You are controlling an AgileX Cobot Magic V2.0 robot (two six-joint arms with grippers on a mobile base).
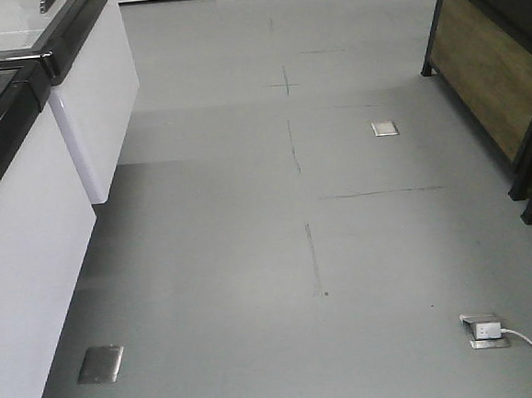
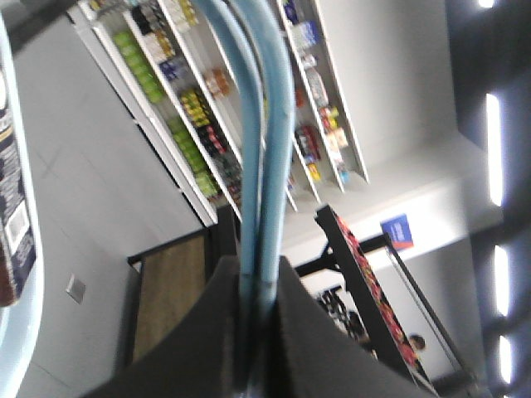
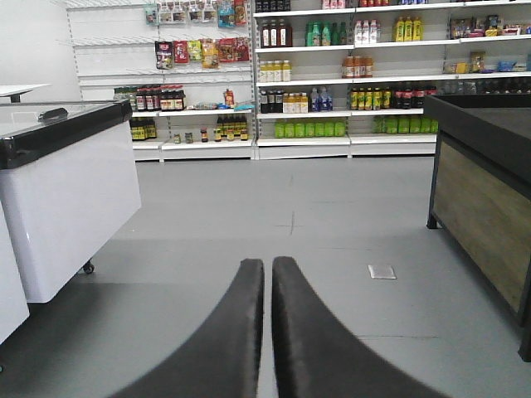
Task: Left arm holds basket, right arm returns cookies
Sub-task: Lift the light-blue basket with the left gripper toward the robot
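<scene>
My left claw (image 2: 259, 280) is tipped hard over, so the whole shop leans across its wrist view. Its black wedge fingers (image 2: 332, 348) are clamped on the two arched light blue handles (image 2: 264, 149) of the light blue plastic shopping basket (image 2: 18, 332), and the handles run up out of the grip side by side. At the left edge of that view I see the basket's rim, with a slice of the dark navy cardboard cookie box (image 2: 10, 199) and its white barcode label right against it. How deep the box sits I cannot tell.

My right claw (image 3: 267, 274) is held low and level, pointing along the grey floor (image 3: 290, 215) toward the white shelves of bottles (image 3: 332, 83). Its two black fingers lie closed almost together and are empty. A white chest freezer with a black rim (image 3: 75, 191) stands to the left and a dark display stand with wood-panelled sides (image 3: 481, 191) to the right. In the front view a white plug and cable (image 1: 486, 330) sit in a floor socket.
</scene>
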